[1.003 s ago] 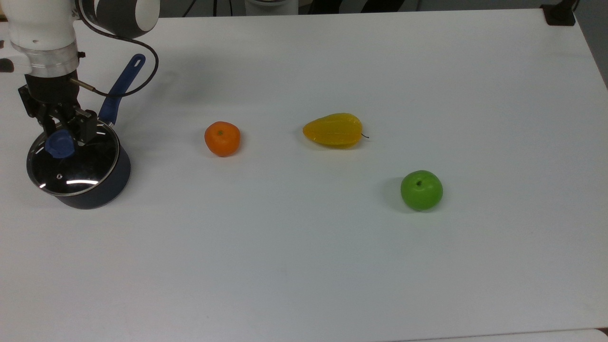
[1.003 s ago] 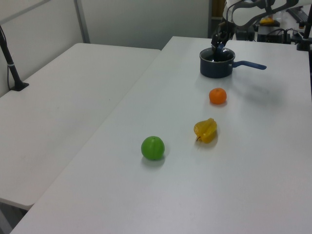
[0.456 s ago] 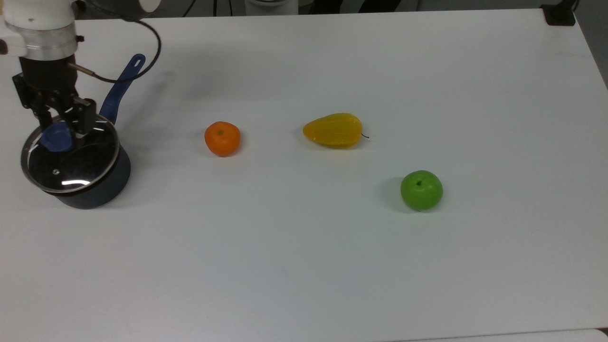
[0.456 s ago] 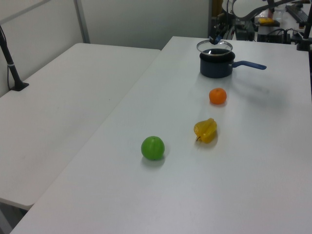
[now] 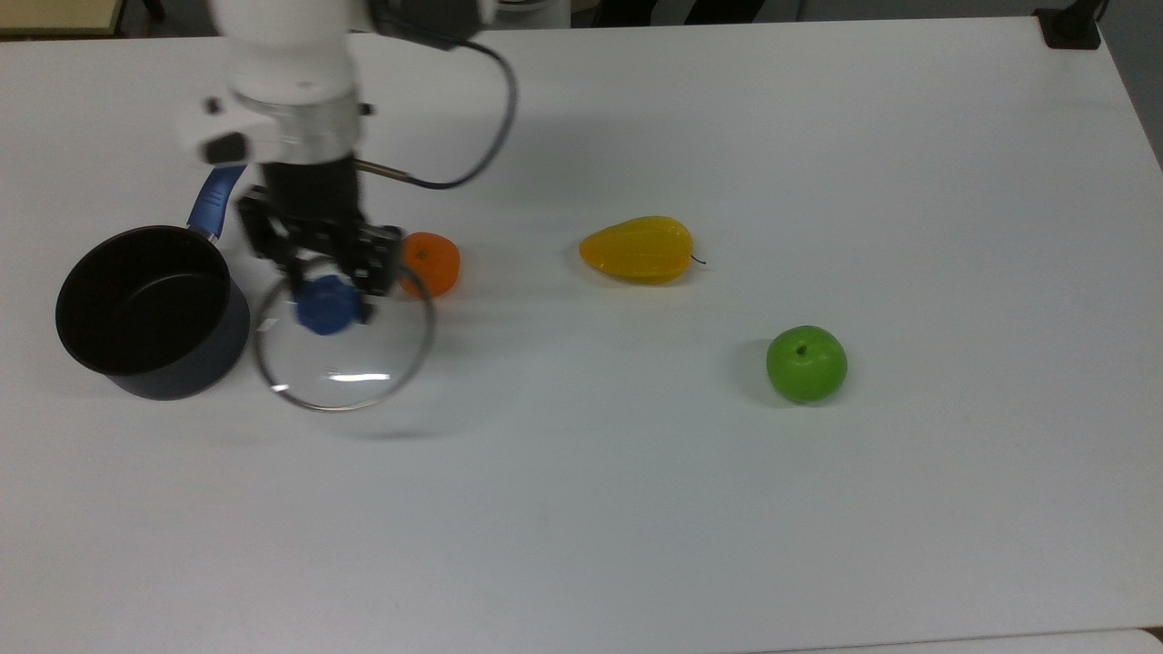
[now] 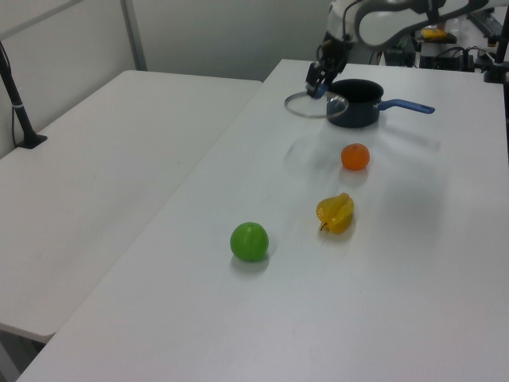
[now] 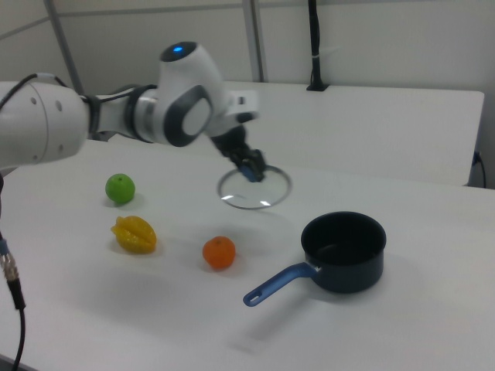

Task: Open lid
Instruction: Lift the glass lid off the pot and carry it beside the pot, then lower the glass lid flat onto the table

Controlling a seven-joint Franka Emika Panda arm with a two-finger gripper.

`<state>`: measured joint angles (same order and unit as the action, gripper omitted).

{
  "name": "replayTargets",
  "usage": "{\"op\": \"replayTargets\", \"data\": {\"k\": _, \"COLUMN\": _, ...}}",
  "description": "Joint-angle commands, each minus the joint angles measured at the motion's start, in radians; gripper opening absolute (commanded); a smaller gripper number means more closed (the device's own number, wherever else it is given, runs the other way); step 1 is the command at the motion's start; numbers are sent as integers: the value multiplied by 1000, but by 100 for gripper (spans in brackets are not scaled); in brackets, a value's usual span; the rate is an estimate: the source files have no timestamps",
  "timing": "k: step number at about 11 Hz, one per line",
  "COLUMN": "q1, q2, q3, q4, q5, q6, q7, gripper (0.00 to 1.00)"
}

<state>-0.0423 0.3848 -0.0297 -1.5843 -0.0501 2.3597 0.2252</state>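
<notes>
Bright, even overhead light, flat on the white table [image 5: 818,509]. Soft, faint shadows beneath the green apple [image 5: 806,364] and the starfruit [image 5: 638,249]. White glare streak on the glass lid [image 5: 343,338], motion-blurred like the arm [image 5: 286,82] above. Grainy, slightly washed colour in the top view. Softer detail toward the far end of the left view.

White worktop [image 5: 818,545], dark blue saucepan [image 5: 150,313] with black inside and blue handle, clear glass lid [image 5: 343,350] with metal rim and blue knob, orange fruit [image 5: 434,263], yellow fruit [image 5: 639,249], green apple [image 5: 806,364], black pincer [image 5: 327,289] on white arm.
</notes>
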Motion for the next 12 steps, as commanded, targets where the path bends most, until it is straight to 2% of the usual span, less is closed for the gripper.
{"op": "replayTargets", "data": {"k": 1, "q1": 148, "q2": 15, "q3": -15, "q4": -19, "q5": -16, "q6": -13, "q7": 40, "gripper": 52}}
{"op": "replayTargets", "data": {"k": 5, "q1": 266, "q2": 89, "q3": -16, "q4": -14, "q5": -37, "q6": 6, "q7": 62, "gripper": 52}}
{"op": "replayTargets", "data": {"k": 7, "q1": 275, "q2": 121, "q3": -16, "q4": -14, "q5": -63, "q6": 62, "q7": 62, "gripper": 52}}
{"op": "replayTargets", "data": {"k": 10, "q1": 280, "q2": 157, "q3": -16, "q4": -14, "q5": -65, "q6": 147, "q7": 60, "gripper": 54}}
{"op": "replayTargets", "data": {"k": 12, "q1": 280, "q2": 158, "q3": -16, "q4": -17, "q5": -77, "q6": 159, "q7": 60, "gripper": 57}}
